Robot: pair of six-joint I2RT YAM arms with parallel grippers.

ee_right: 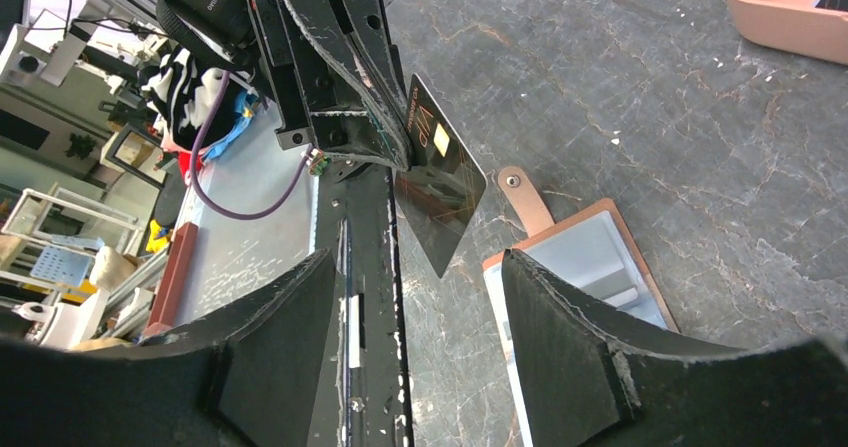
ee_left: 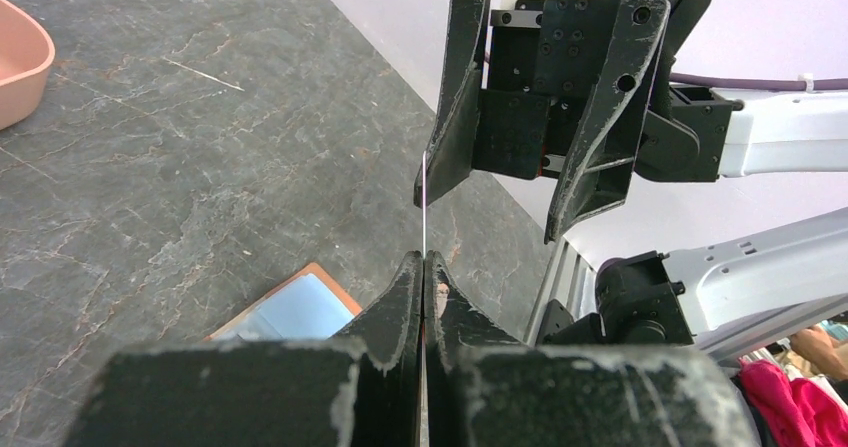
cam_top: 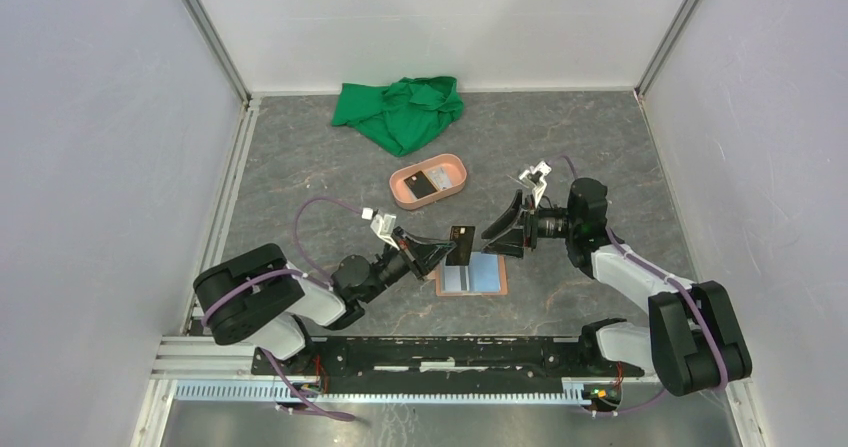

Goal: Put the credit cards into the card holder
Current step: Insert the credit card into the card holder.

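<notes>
Obs: left fingers (ee_left: 423,267) clamped on one dark card (ee_right: 440,192), held on edge above the bench (cam_top: 300,167). The right fingers (cam_top: 500,233) are spread open at its 3 o'clock, and contact with the free edge is unclear. One card holder (cam_top: 471,277), open, lies at the card's 6 o'clock. A second dark card (cam_top: 432,181) lies in the pink tray (cam_top: 400,179) at 11 o'clock. Cards counted: three.

Left arm (cam_top: 320,307) and right arm (cam_top: 625,267): black joints, white links, purple cables (cam_top: 315,207); right gripper (ee_right: 417,257) matte black, edges scuffed white.
</notes>
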